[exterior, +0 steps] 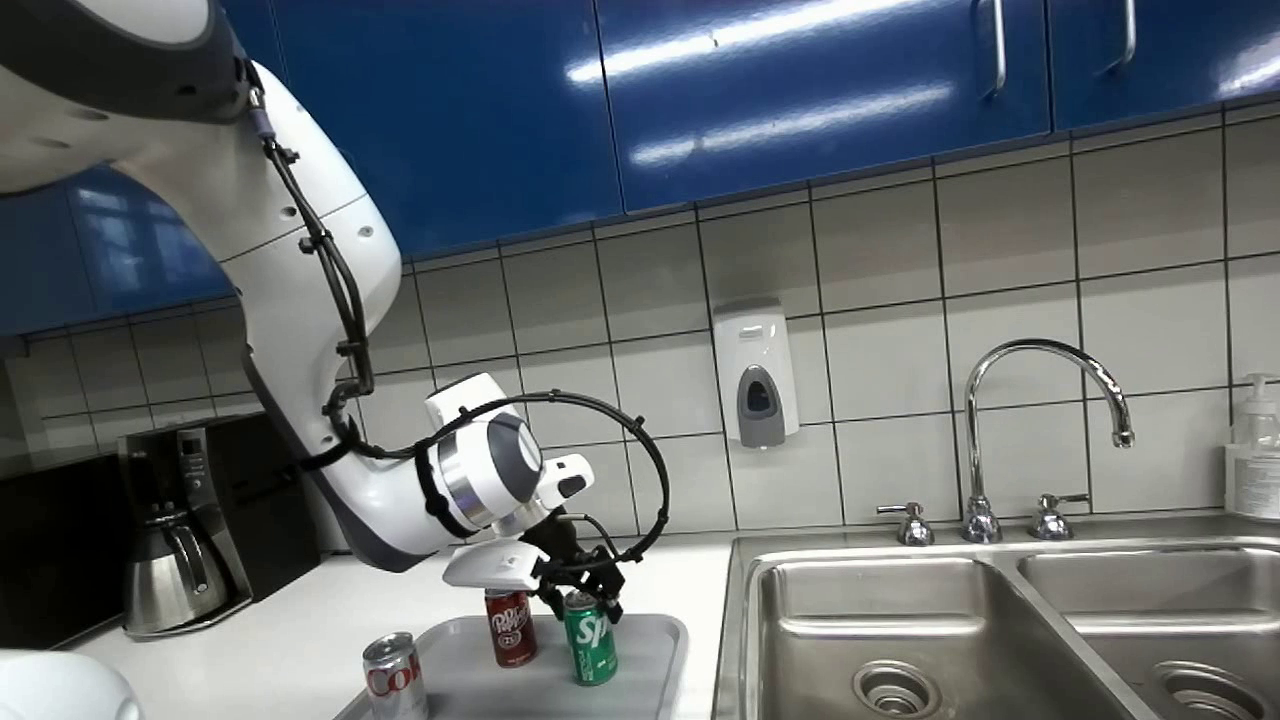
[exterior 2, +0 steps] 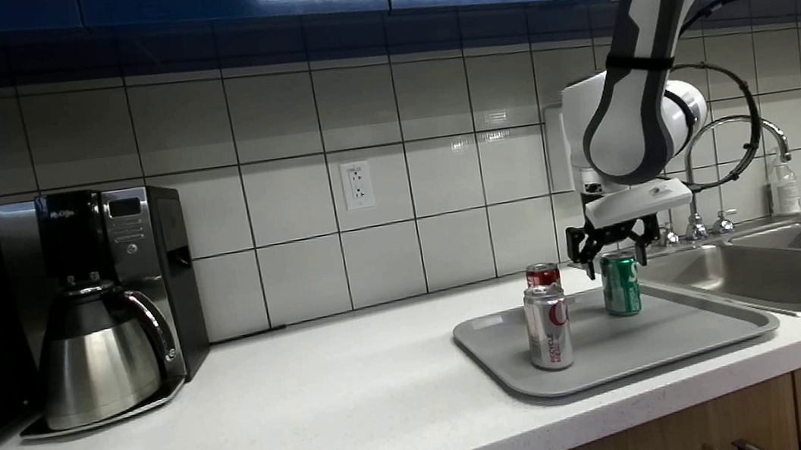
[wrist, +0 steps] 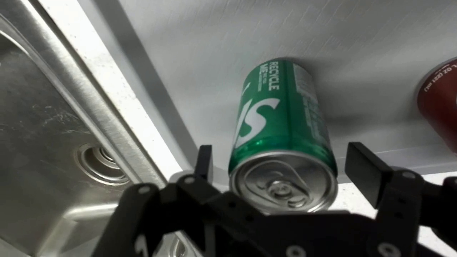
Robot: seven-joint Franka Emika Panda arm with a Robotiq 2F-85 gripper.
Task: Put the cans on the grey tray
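Note:
The green can [exterior: 590, 648] stands upright on the grey tray [exterior: 642, 668]; both also show in an exterior view, the can [exterior 2: 621, 291] near the tray's back and the tray's bare surface [exterior 2: 667, 345]. My gripper [wrist: 284, 167] is open, its fingers on either side of the green can's top [wrist: 282, 110] with a gap on both sides. The dark red can [exterior: 512, 630] stands on the tray beside it, partly hidden in an exterior view [exterior 2: 542, 274] and cut by the edge in the wrist view [wrist: 442, 101]. The silver-white can [exterior 2: 548, 329] stands on the tray's front left, out of the wrist view.
The steel double sink [exterior: 870, 600] lies beside the tray, with a curved faucet [exterior: 1040, 346] behind it. A coffee maker with a steel pot [exterior 2: 108, 360] stands at the far left of the counter. A wall soap dispenser [exterior: 758, 370] hangs behind. Blue cabinets [exterior: 450, 120] hang above.

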